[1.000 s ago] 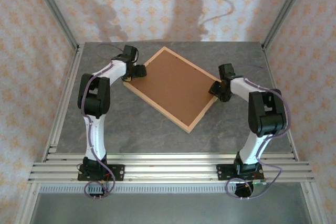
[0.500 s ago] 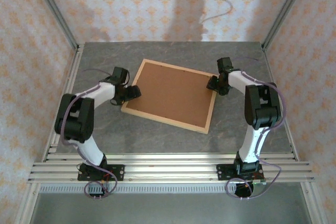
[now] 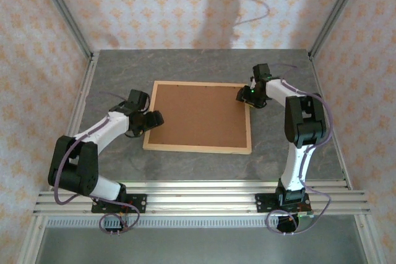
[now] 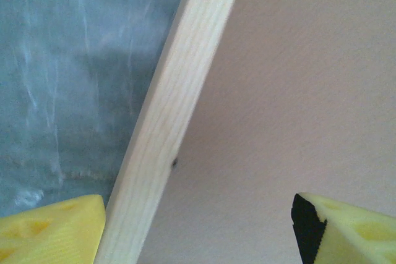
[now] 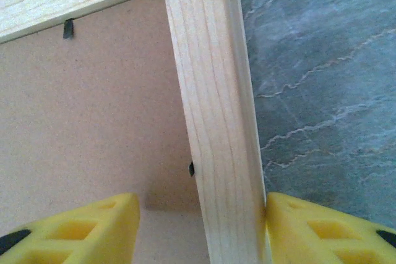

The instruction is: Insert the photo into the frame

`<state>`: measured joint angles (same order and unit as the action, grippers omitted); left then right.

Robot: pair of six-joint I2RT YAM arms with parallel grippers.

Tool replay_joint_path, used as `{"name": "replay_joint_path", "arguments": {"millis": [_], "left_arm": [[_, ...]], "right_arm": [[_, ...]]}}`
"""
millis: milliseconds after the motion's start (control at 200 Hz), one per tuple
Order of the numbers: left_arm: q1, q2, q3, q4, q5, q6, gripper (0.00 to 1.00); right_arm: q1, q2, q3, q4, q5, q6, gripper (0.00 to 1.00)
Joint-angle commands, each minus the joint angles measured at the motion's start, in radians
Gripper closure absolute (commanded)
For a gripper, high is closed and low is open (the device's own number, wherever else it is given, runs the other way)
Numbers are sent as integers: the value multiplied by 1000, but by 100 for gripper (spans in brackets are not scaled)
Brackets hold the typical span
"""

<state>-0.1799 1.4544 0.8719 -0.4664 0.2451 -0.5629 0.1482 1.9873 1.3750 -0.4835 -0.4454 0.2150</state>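
Grey table (image 3: 185, 168) open around frame (image 3: 198, 149), left hand (image 3: 154, 119) and right hand (image 3: 245, 95) spread astride opposite rails.

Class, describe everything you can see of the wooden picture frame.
The frame is a thin pale-wood rectangle, flat on the grey table, its brown backing board facing up under small dark tabs. The left gripper straddles its left rail, the right gripper its right rail near the far corner, both open.
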Motion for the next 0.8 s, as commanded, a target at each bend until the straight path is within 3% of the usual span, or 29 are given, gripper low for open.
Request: {"name": "replay_joint_path", "arguments": {"millis": [0,320,505,796], "left_arm": [[27,52,135,-18,-114,77,19],[74,343,413,6,-106,185,21],[79,511,567,-70,-110,274,24],[119,599,590,-82,-72,293,47]], "right_arm": [[13,-67,30,-64,10,-46,43],[-3,-155,32,-212,162,-125,39],[-6,-160,32,-220,170,-143,39],[-15,-114,84,-268,259,-225,40]]}}
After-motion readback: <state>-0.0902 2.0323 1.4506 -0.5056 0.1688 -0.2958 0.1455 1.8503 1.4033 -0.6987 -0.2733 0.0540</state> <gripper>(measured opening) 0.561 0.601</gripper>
